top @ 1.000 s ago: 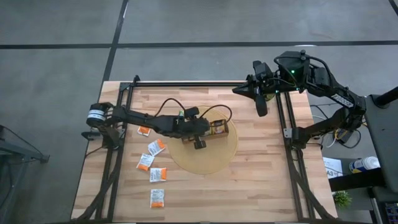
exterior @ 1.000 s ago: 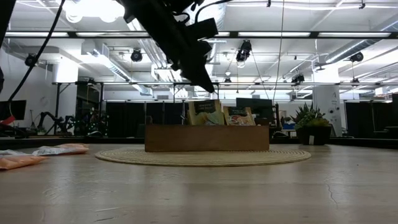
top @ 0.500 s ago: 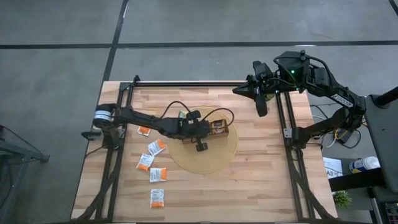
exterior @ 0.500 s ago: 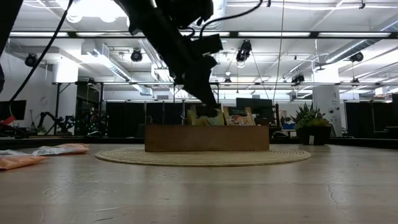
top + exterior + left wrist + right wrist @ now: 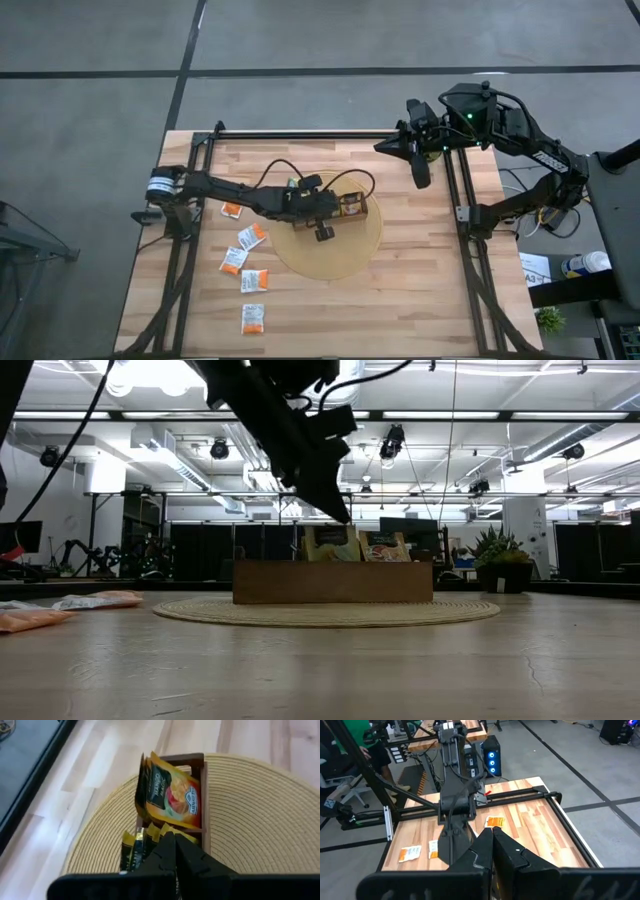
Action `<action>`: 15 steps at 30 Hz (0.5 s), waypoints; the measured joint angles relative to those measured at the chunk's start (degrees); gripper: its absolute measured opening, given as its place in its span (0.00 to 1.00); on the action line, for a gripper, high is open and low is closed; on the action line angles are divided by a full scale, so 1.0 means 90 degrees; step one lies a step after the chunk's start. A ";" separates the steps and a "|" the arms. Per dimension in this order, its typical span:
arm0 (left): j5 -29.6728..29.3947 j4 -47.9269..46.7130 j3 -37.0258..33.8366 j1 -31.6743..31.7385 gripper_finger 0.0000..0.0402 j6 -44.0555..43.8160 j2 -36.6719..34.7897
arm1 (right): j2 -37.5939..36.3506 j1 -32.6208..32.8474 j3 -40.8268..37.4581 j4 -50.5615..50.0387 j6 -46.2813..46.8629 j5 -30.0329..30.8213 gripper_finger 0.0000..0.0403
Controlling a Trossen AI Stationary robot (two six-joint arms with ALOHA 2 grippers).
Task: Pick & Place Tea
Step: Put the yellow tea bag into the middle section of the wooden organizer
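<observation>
A brown wooden tray stands on a round woven mat. Tea sachets stand on edge in it: orange-red ones in one compartment and yellow-green ones in the one beside it. Several white-and-orange sachets lie flat on the table left of the mat. My left gripper is shut and slants down over the tray, its tip just at the top edges of the standing sachets. My right gripper hangs shut, high at the table's far right. My left gripper's shut fingertips stand right at the upper edges of the yellow-green sachets in the tray, coming slanting down from the table's left. I cannot tell whether they touch the sachets.
The loose sachets lie in a scattered line down to one near the front edge. Black frame rails run along the table's left, far and right sides. Bare wood lies right of the mat.
My left gripper, shut all the while, has dipped down onto the sachets in the tray and come back up a little, rolling slightly at the wrist. The tray and the sachets on the table have stayed put.
</observation>
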 joint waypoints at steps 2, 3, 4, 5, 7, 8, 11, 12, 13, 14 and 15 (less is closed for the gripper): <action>-0.0002 -0.0014 0.0000 0.0000 0.00 0.0000 -0.0129 | 0.0000 0.0000 0.0000 0.0000 0.0000 0.0000 0.02; -0.0040 -0.0015 0.0000 0.0006 0.00 0.0000 -0.0222 | 0.0000 -0.0001 0.0000 0.0000 -0.0007 0.0000 0.02; -0.0108 -0.0034 0.0000 0.0017 0.00 -0.0003 -0.0316 | -0.0001 0.0000 0.0000 0.0000 -0.0016 0.0000 0.02; -0.0207 -0.0071 0.0000 0.0035 0.00 -0.0005 -0.0403 | -0.0002 0.0000 0.0000 0.0000 -0.0017 0.0000 0.02; -0.0306 -0.0252 -0.0001 0.0136 0.00 -0.0117 -0.0562 | 0.0000 0.0000 0.0000 0.0000 -0.0018 -0.0001 0.02; -0.0331 -0.0335 -0.0006 0.0209 0.00 -0.0209 -0.0615 | 0.0000 0.0000 0.0000 -0.0001 -0.0028 0.0000 0.02; -0.0343 -0.0585 -0.0015 0.0445 0.00 -0.0309 -0.0771 | 0.0000 0.0000 0.0000 -0.0015 -0.0051 -0.0020 0.02; -0.0352 -0.0636 -0.0015 0.0523 0.00 -0.0285 -0.0816 | -0.0001 -0.0002 0.0000 -0.0018 -0.0055 -0.0027 0.02; -0.0354 -0.0720 -0.0015 0.0591 0.00 -0.0270 -0.0851 | 0.0000 -0.0002 0.0000 -0.0022 -0.0070 -0.0027 0.02; -0.0353 -0.0825 -0.0015 0.0660 0.00 -0.0268 -0.0875 | -0.0001 0.0000 0.0000 -0.0024 -0.0072 -0.0029 0.02; -0.0344 -0.0940 -0.0015 0.0734 0.00 -0.0267 -0.0897 | 0.0000 0.0000 0.0000 -0.0028 -0.0073 -0.0029 0.02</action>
